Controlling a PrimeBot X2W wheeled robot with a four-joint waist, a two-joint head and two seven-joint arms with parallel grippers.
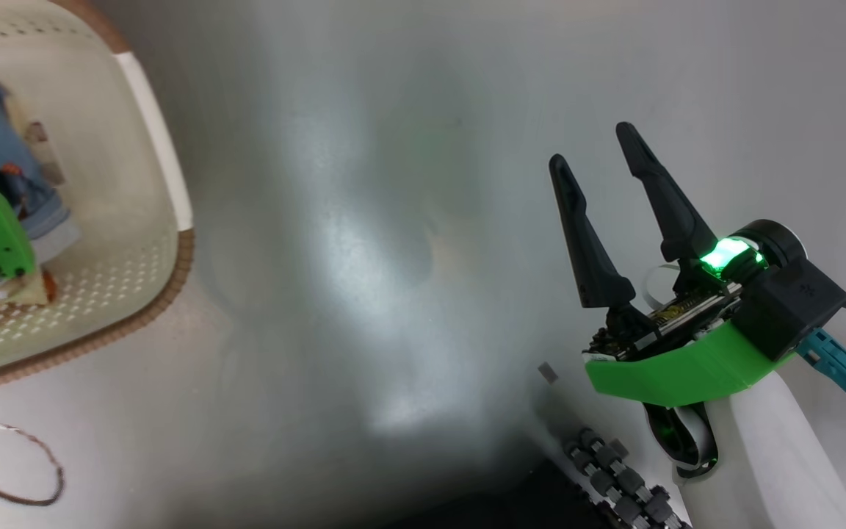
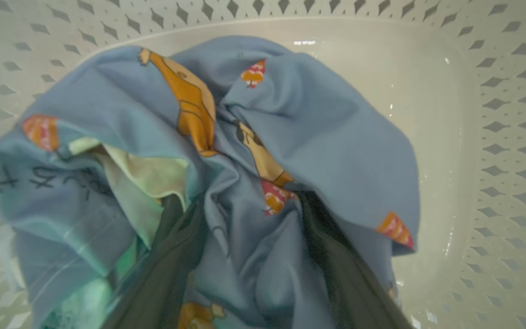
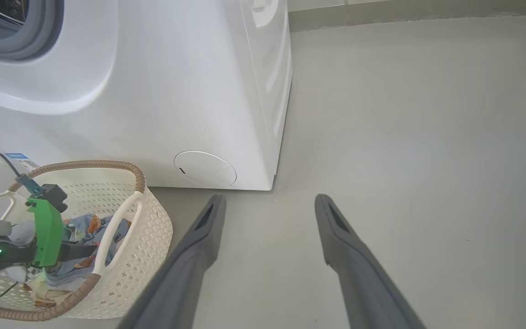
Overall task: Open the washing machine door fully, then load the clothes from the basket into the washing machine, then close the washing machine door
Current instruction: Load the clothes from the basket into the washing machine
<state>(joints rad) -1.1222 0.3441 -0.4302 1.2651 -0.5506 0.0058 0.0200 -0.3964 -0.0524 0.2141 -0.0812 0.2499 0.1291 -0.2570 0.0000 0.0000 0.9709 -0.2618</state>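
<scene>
Left wrist view: the left tool (image 2: 249, 205) is lowered into the basket (image 2: 496, 114). Its two fingers are spread wide and hold nothing yet, with a raised fold of the clothes (image 2: 327, 128) lying between them. Light blue printed fabric is heaped directly ahead of the tool, and a cream-white piece (image 2: 149, 173) is tucked beneath it, toward the finger at that view's left. The step in hand is judged to be a grasp of the load. It is best done by pressing the fingers a little deeper around the fold before they are shut, so that several layers are caught rather than one thin edge. The lift should then be made straight up and clear of the brown rim (image 3: 85, 163), since limp cloth may trail and snag there or drag the light basket along. The right tool (image 3: 270, 201) is held wide and empty above the floor (image 3: 427, 137). The washing machine (image 3: 176, 91) is ahead to its left, with the rubber seal (image 3: 34, 41) uncovered.
</scene>
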